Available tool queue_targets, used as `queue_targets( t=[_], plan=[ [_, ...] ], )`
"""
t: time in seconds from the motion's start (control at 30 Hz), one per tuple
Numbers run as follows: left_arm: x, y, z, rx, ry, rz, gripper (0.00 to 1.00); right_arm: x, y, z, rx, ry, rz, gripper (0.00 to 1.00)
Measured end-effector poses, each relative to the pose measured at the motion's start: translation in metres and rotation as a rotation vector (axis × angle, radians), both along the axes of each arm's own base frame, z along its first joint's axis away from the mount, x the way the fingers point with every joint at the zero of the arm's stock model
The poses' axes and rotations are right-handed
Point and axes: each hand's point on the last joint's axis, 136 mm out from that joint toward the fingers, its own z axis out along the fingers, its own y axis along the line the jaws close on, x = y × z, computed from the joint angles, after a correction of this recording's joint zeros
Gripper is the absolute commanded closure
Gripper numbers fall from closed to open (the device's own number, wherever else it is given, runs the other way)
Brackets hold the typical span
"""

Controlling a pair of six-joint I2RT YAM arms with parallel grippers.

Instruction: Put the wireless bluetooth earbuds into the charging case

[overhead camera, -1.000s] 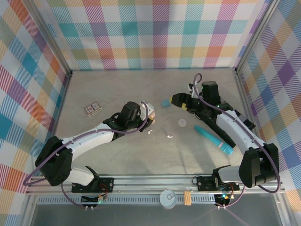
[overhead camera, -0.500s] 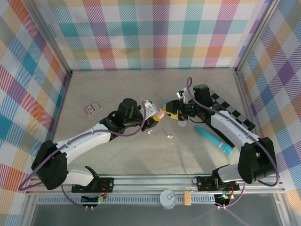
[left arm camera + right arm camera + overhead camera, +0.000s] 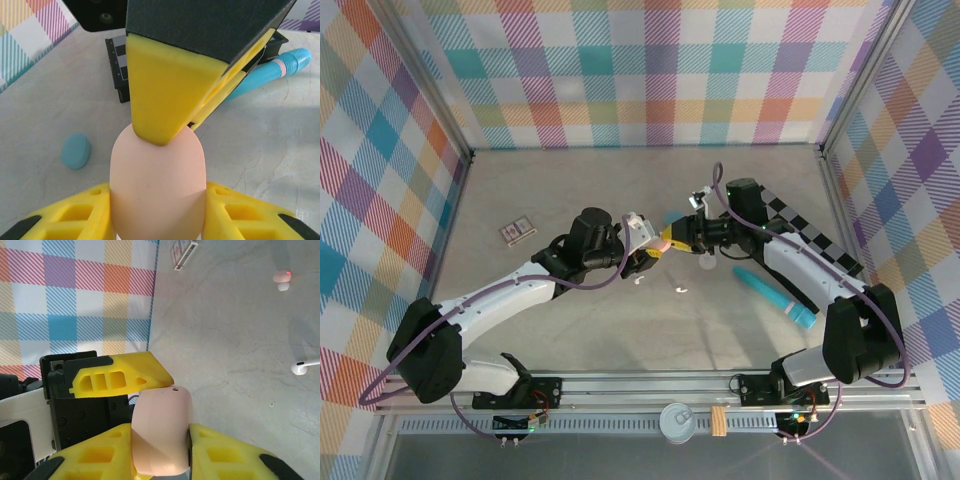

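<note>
A pink charging case (image 3: 664, 240) hangs above the table's middle, gripped from both sides. My left gripper (image 3: 651, 250) is shut on its lower part (image 3: 157, 170), with one yellow pad on each flank. My right gripper (image 3: 675, 238) is shut on the same case (image 3: 162, 432); one of its fingers (image 3: 160, 95) presses on the case's top end. A white earbud (image 3: 681, 290) and a pink-tipped earbud (image 3: 638, 281) lie on the table below; from the right wrist they are the white earbud (image 3: 305, 367) and the pink one (image 3: 283, 279).
A long teal tube (image 3: 775, 297) lies to the right. There is a round white disc (image 3: 708, 263) under the right arm and a teal pebble-shaped case (image 3: 76, 150) on the table. A small card box (image 3: 517, 231) sits at the left, a checkered strip (image 3: 792, 217) at the right.
My right gripper swung left to the pink case and closed on it. My left arm brought the case toward the middle, then slowed.
</note>
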Motion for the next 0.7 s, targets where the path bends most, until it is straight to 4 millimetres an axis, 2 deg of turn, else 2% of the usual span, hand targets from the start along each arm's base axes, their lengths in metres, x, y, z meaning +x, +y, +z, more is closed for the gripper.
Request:
queue_targets(
  t=[0.07,0.2,0.3,0.47,0.7],
  plan=[
    [0.001,0.0,0.002,-0.007,-0.003,0.004,0.53,0.001,0.001,0.002,0.009,0.003,-0.001,0.75],
    [0.005,-0.002,0.014,-0.047,-0.029,0.017,0.25,0.001,0.002,0.007,0.024,0.015,-0.004,0.75],
    [0.005,-0.003,0.027,-0.094,-0.059,0.024,0.13,0.002,0.002,0.009,0.033,0.024,-0.005,0.75],
    [-0.001,0.008,0.05,-0.242,-0.092,0.057,0.0,0.007,-0.002,0.023,0.08,0.023,-0.025,0.77],
    [0.0,0.029,0.075,-0.481,-0.115,0.098,0.0,0.012,-0.007,0.06,0.189,-0.01,-0.037,0.8]
  ],
)
